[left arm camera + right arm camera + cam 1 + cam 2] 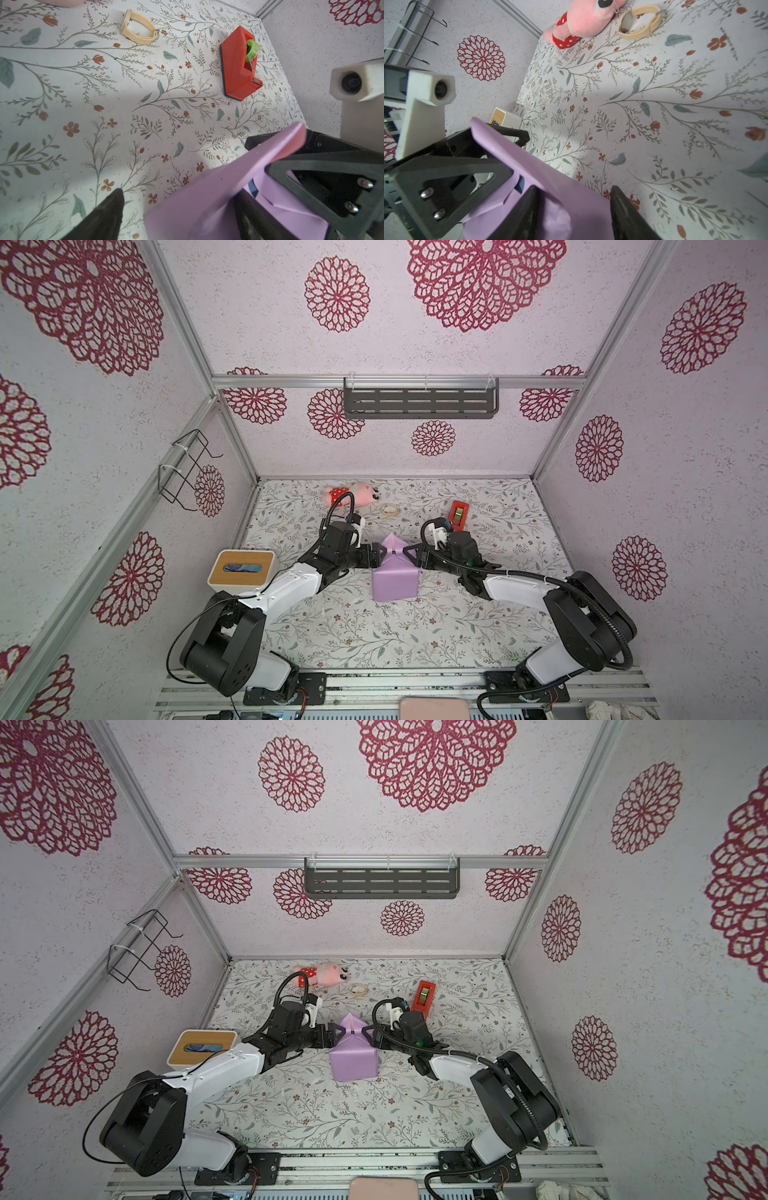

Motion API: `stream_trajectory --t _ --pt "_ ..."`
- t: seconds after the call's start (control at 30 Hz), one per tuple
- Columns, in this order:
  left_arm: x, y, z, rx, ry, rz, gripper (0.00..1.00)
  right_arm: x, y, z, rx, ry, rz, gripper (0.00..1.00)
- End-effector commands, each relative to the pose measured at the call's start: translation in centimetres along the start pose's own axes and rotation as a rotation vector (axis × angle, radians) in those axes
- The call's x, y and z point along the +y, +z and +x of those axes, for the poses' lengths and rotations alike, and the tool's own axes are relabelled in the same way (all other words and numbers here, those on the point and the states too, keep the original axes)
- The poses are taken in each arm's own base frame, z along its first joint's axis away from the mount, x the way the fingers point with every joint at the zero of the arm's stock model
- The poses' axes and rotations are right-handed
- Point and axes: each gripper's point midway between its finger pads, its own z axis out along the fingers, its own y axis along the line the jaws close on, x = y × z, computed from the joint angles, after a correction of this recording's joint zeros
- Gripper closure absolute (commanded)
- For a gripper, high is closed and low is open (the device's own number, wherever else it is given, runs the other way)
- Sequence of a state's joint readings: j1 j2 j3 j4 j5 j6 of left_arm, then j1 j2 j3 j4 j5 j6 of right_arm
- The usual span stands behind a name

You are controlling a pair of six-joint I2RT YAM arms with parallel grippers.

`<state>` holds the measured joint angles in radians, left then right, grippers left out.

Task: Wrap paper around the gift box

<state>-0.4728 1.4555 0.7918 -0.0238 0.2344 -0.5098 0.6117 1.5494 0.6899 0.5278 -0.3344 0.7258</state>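
Flap-folding at far end seeming in hand. Navy-blue cardboard gift box (254,188) sitting at centre of both top views, showing only as sliver under lilac-purple sheet of wrapping paper (392,576). Left gripper (377,554) standing wide, pinching nothing. Right gripper (409,551) straddling peaked flap, jaws partway apart, grip unclear. Next move likely calling for pressing flap flat, then reaching for red plastic tape dispenser (459,512), sitting to upper right of box.

Lilac paper (392,580), its inner face pink. White counter (374,635) with grey-green sprigs and rust-red flowers. Far right, a red tape dispenser (459,513) with a green roll (251,51).
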Motion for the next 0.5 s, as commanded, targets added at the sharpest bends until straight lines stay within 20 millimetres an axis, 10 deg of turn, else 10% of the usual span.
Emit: stream_trajectory --t 0.0,0.47 --pt "-0.20 0.22 -0.22 0.016 0.051 0.017 0.15 -1.32 0.35 2.04 0.071 -0.006 0.046 0.44" --pt "0.17 -0.32 -0.59 0.021 0.198 0.007 0.18 -0.83 0.34 1.94 0.093 -0.049 0.038 0.44"
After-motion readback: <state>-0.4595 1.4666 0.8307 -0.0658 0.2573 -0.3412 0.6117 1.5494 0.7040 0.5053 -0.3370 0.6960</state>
